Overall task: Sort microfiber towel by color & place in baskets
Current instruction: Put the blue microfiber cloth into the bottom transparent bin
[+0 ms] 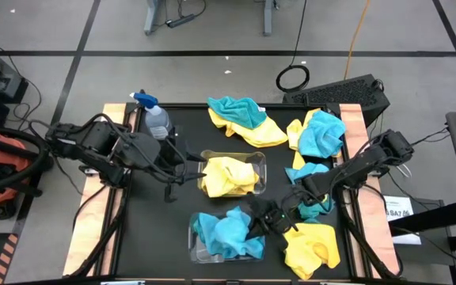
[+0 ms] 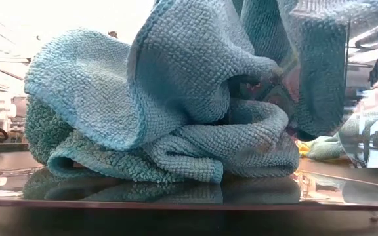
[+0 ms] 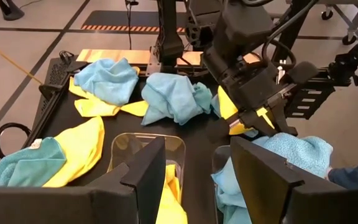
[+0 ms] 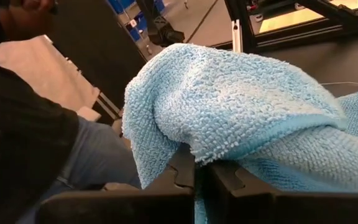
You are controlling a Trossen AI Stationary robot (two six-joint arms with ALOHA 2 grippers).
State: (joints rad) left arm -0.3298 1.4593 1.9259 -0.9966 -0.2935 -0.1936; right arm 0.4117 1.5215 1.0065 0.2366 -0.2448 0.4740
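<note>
Two clear baskets sit mid-table: the farther basket (image 1: 253, 162) holds yellow towels (image 1: 226, 176), and the nearer basket (image 1: 199, 252) holds teal towels (image 1: 226, 233). My right gripper (image 1: 263, 221) reaches in from the table's right, just right of the nearer basket's right rim, shut on a teal towel (image 4: 241, 93). My left gripper (image 1: 182, 170) hovers open at the left side of the yellow basket. Loose towels lie on the mat: a teal on yellow pair (image 1: 240, 113) at the far side, teal ones (image 1: 323, 134) on the right, a yellow one (image 1: 311, 249) near right. My right gripper pinches a fold of the teal towel (image 4: 194, 157) between its two fingers. The cloth bulges up over the fingers and drapes slack beyond them onto the teal pile (image 2: 176, 131) in the nearer basket. One layer or several, I cannot tell.
A clear spray bottle with a blue trigger (image 1: 153, 117) stands at the far left of the black mat. Wooden strips (image 1: 359, 131) line the mat's left and right sides. A person in a dark sleeve and jeans (image 4: 86, 162) is by the table's near side.
</note>
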